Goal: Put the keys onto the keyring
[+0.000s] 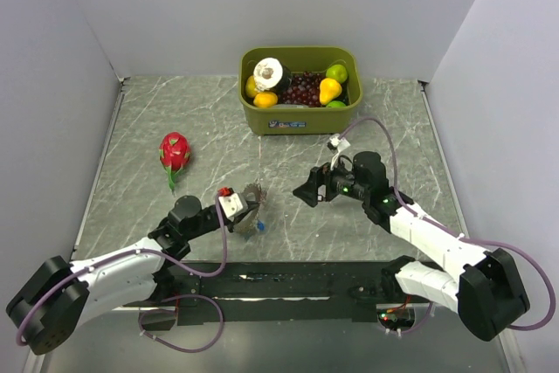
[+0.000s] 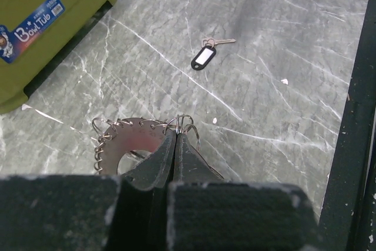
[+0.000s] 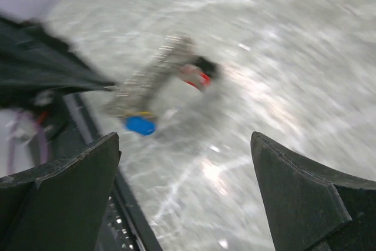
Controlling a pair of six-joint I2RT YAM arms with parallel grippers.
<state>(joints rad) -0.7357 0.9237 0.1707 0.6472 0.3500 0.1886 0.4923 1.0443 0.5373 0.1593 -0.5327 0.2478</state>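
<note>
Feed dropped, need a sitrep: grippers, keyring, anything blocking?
Left gripper shut on keyring. Right gripper open, empty, above table. Black-tagged key loose on table. Nothing seen blocking it.

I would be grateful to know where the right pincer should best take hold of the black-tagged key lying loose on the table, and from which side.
Probably the black-tagged key by its oblong tag, from straight above, closing across the tag's narrow width. It lies flat on the table, so a sideways approach finds no edge; the thin metal blade looks harder to pinch.
</note>
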